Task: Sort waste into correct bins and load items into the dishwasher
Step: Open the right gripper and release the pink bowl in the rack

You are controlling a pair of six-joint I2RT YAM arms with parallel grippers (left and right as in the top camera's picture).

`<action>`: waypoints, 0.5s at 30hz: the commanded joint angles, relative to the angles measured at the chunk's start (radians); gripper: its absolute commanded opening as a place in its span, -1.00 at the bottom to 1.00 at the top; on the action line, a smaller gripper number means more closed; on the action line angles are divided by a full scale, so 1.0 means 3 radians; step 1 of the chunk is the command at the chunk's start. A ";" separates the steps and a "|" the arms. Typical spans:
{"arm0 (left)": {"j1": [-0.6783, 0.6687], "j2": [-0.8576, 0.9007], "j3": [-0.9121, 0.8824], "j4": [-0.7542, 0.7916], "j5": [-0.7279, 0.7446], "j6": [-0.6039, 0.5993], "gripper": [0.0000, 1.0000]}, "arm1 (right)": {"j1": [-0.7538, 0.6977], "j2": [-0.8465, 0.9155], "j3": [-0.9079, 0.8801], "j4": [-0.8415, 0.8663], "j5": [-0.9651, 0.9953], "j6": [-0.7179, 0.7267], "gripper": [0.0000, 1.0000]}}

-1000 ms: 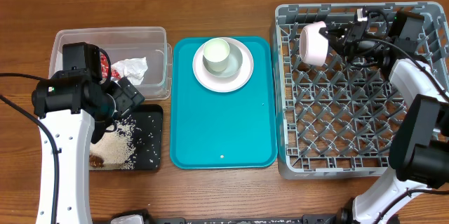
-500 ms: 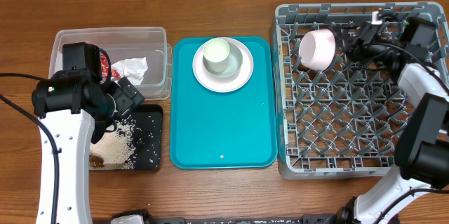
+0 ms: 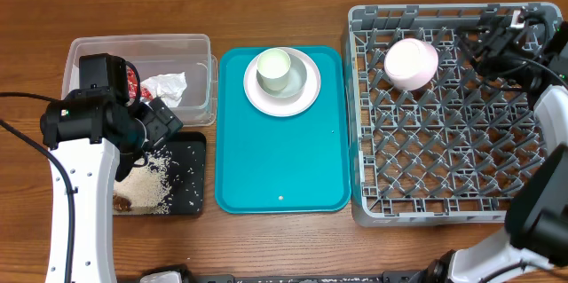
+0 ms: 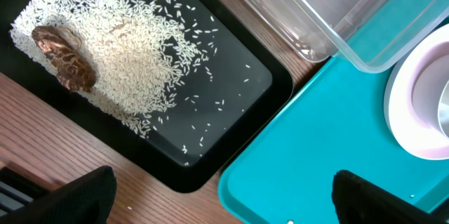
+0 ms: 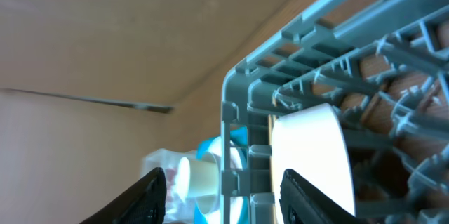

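A pale pink bowl [image 3: 410, 61] lies upside down on the pegs in the far left corner of the grey dishwasher rack [image 3: 444, 208]. My right gripper [image 3: 475, 50] is open just to the right of it, holding nothing. In the right wrist view the bowl [image 5: 309, 154] stands beyond the open right gripper [image 5: 228, 199]. My left gripper [image 4: 224, 203] hangs open over the corner of the black tray [image 4: 231, 161], which holds rice [image 4: 119, 62] and a brown food bit [image 4: 64, 59]. A napkin [image 3: 166, 88] and a red wrapper [image 3: 133, 79] lie in the clear tub [image 3: 191, 48].
A teal tray [image 3: 280, 159] sits in the middle, carrying a small white plate [image 3: 302, 97] with a cup [image 3: 275, 70] on it. The left arm [image 3: 84, 168] stands over the black tray's left side. Rack walls rise around the right gripper.
My right gripper has opened and let go of the bowl, which tipped upside down onto the pegs. The right arm has drawn back to the right. The left arm has not moved.
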 commanded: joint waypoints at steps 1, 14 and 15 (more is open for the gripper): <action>0.0014 0.0009 0.0001 0.0014 0.0001 0.0005 1.00 | 0.0334 -0.0392 0.0196 -0.0406 0.1019 -0.0841 0.05; 0.0014 0.0009 0.0001 0.0014 0.0003 0.0005 0.99 | 0.1689 -0.0470 0.0168 -0.0984 0.3504 -0.1301 -0.92; 0.0014 0.0009 0.0001 0.0013 0.0001 0.0005 1.00 | 0.1690 -0.0451 0.0168 -0.0994 0.3539 -0.1300 -0.92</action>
